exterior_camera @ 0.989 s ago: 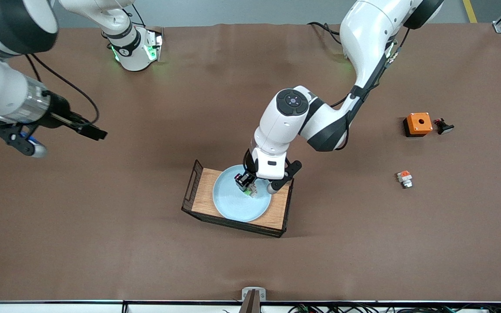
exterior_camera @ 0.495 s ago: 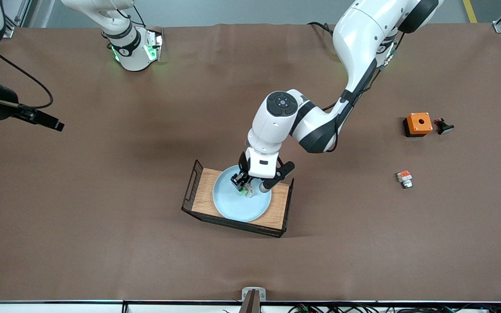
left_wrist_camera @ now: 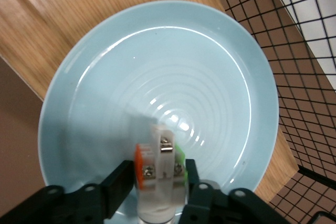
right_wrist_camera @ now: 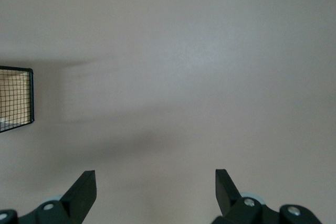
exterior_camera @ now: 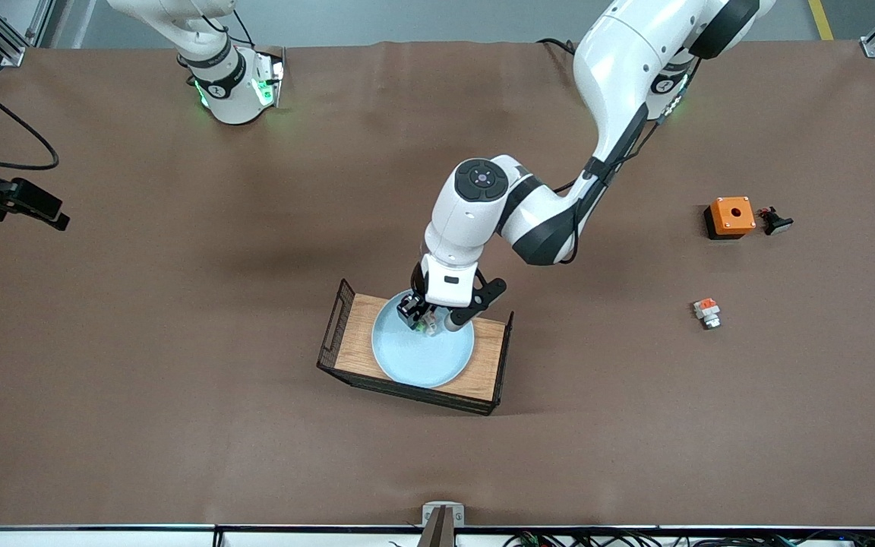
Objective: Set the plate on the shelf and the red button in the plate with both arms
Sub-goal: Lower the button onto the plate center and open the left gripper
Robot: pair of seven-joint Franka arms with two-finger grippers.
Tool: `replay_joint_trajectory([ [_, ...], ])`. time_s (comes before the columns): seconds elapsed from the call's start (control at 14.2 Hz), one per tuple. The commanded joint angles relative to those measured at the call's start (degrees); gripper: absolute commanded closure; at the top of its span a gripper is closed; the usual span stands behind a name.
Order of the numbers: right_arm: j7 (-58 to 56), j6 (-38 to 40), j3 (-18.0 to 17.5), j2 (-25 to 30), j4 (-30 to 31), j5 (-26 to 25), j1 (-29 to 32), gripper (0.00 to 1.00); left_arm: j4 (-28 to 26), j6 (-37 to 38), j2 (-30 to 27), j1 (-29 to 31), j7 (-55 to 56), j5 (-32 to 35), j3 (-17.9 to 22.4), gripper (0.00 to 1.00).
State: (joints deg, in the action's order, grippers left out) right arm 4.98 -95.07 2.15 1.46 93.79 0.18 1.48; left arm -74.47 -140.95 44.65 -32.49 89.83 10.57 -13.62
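— How are the jaws standing?

— The left gripper (left_wrist_camera: 160,184) is opening to let go of the red button (left_wrist_camera: 159,162) between its two fingers, narrow around the part's whitish body. The right gripper (right_wrist_camera: 155,187) is spreading its fingers wide with nothing between them, only bare brown table (exterior_camera: 179,425) below.

— Working from the biggest thing down, what is where?

— The left arm (exterior_camera: 529,220) is reaching in from its base and bending down over the wooden tray (exterior_camera: 352,346), which is sitting near the middle of the table with wire-mesh ends. The plate (exterior_camera: 418,357) is lying flat in that tray, filling most of it. The right arm is moving away toward its own end of the table, its gripper well apart from the tray.

— And the relation the next move hangs on?

— The button is hanging straight under the left gripper and directly over the plate, over the part of it farther from the front camera and short of its centre. Its long axis seems to be pointing down toward the plate's surface, though whether it is touching yet cannot be told. Only the left arm is near; judging by that, a short drop and the rest of the release look like all that is remaining.
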Motion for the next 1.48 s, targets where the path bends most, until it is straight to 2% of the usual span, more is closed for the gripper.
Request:
replay_joint_trajectory([
  [0.0, -1.73, -1.08, -0.66, 0.39, -0.89, -1.67, 0.72, 0.0, -0.06, -0.73, 0.61, -0.38, 1.31, 1.56, 1.22, 0.29],
  [0.07, -1.64, -1.26, -0.74, 0.3, -1.5, -3.5, 0.72, 0.0, 0.02, -0.73, 0.53, -0.29, 1.22, 1.56, 1.31, 0.11],
  [0.14, -1.64, -1.78, -0.75, 0.13, -2.11, -4.47, 0.72, 0.0, 0.11, -0.73, 0.18, -0.12, 1.13, 1.48, 1.23, 0.0],
  [0.78, -1.29, -3.63, -0.75, -1.37, -5.02, -3.78, 1.25, 0.0, 1.6, 1.89, -1.23, 0.24, 1.4, 0.77, 0.88, 0.0],
  [1.41, -1.46, -4.95, -0.75, -1.81, -4.93, -3.6, 1.69, 0.0, 2.04, 12.79, -11.14, 0.32, 1.4, -0.99, 0.7, 0.0],
])
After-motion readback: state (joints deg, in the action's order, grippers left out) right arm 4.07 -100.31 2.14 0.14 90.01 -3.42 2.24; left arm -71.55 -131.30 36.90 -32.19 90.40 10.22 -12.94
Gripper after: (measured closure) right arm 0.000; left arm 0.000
